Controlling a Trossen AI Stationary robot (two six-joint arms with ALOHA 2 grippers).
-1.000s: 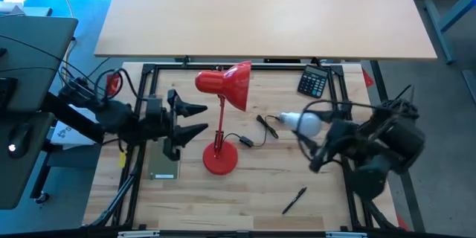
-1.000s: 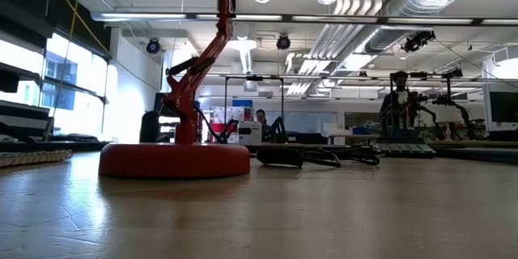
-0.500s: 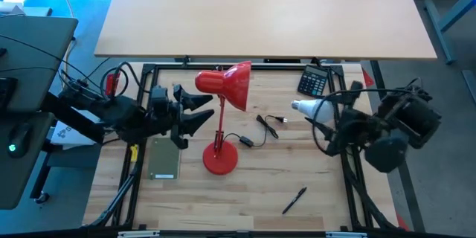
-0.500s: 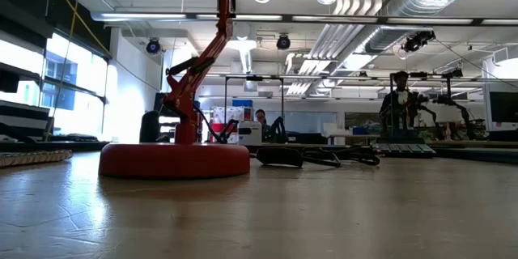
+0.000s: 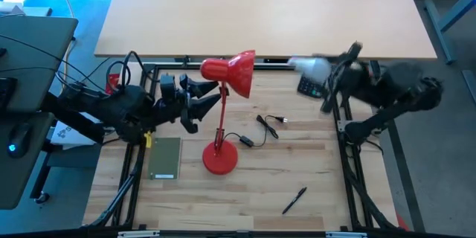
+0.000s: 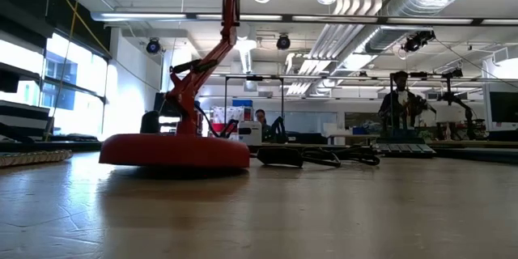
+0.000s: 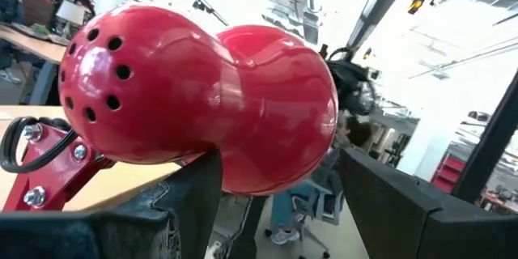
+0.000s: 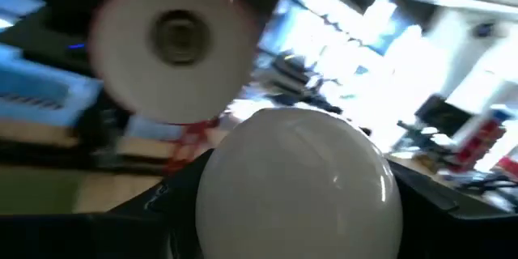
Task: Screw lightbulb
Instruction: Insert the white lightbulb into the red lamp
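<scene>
your lightbulb sits between the jaws of the right gripper, which are closed on its sides, its rounded white end facing the wrist. from above, the lightbulb is held in the air over the far edge of the worktop, above the black calculator and level with the open mouth of the red lamp shade, well apart from it. from the right wrist, the white inside of the shade and its socket face the bulb. your left gripper is at the rounded back of the shade, jaws part open below it. the lamp base, a black cable, a pen and a flat grey pad lie on the worktop.
</scene>
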